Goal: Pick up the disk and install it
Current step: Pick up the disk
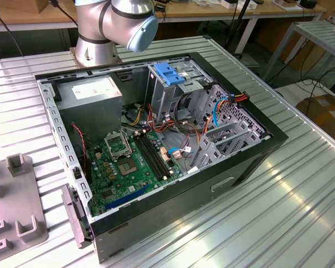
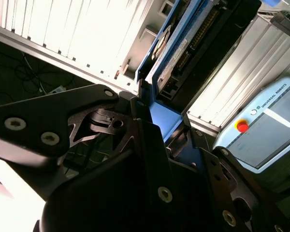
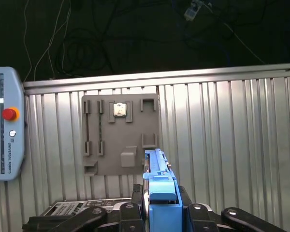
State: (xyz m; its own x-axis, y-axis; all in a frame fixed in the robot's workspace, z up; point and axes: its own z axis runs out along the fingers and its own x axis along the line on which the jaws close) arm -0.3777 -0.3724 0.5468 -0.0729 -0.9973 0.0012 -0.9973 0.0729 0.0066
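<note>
Pincer [image 3: 160, 207]: you have it clenched on the disk [image 3: 158, 169], black fingers [image 3: 137, 199] pressing either side of the bright blue carrier rail. The disk stands on edge in the grasp, long axis pointing away from the wrist, held up over the ribbed metal bench [image 3: 232, 145]. In the second wrist view the disk [image 2: 181, 58] turns its connector end and black body to the camera, with the blue rail along one flank.

Outward: a grey fixture plate [image 3: 121, 140] lies flat on the bench close to its edge, with a small square part [image 3: 119, 109] seated in one pocket. A teach pendant [image 3: 5, 123] with a red button sits by that same edge, beside the plate.

Exterior view: your open computer case [image 1: 251, 162] lies mid-bench with the motherboard [image 1: 128, 162] exposed and a blue latch [image 1: 170, 72] atop the drive cage [image 1: 162, 95]. The arm base [image 1: 95, 50] stands at the bench edge beyond the case.
</note>
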